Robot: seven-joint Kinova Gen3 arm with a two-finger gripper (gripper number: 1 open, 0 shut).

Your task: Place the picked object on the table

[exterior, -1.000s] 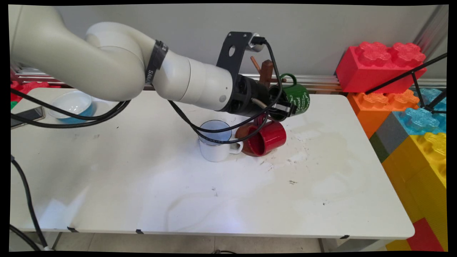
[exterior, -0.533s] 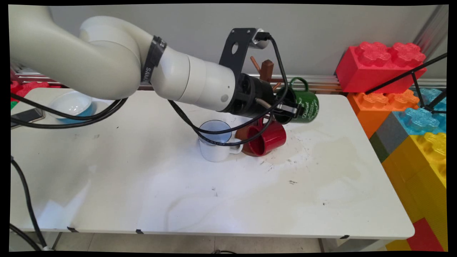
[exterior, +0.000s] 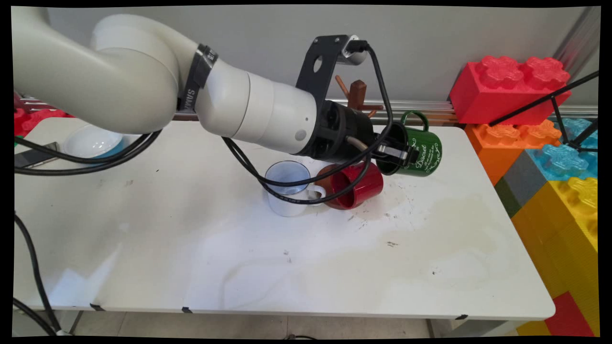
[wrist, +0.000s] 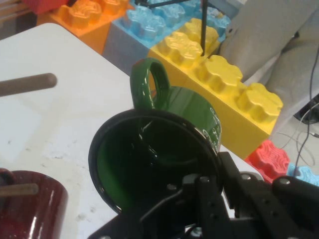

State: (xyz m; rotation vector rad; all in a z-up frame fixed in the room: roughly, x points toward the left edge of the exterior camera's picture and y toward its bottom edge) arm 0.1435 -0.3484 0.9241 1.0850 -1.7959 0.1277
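Observation:
My gripper point(exterior: 399, 154) is shut on the rim of a green mug point(exterior: 420, 152) with white lettering and holds it in the air, tilted on its side with the handle up. In the hand view the green mug point(wrist: 164, 149) fills the middle, its dark mouth facing the camera, with my gripper point(wrist: 199, 191) clamped on its lower rim. Below and to the left, a red mug point(exterior: 356, 185) hangs tilted from the mug tree. A white mug point(exterior: 289, 191) stands upright beside it. A brown wooden mug tree point(exterior: 356, 93) rises behind my wrist.
Large toy bricks in red point(exterior: 509, 86), orange, blue and yellow point(exterior: 569, 215) are stacked along the table's right side. A white and blue bowl point(exterior: 93, 142) and a phone point(exterior: 31, 155) lie at the far left. Black cables hang under the arm.
The gripper has carried the green mug to the right and slightly up, away from the wooden mug tree. The red and white mugs have stayed in place.

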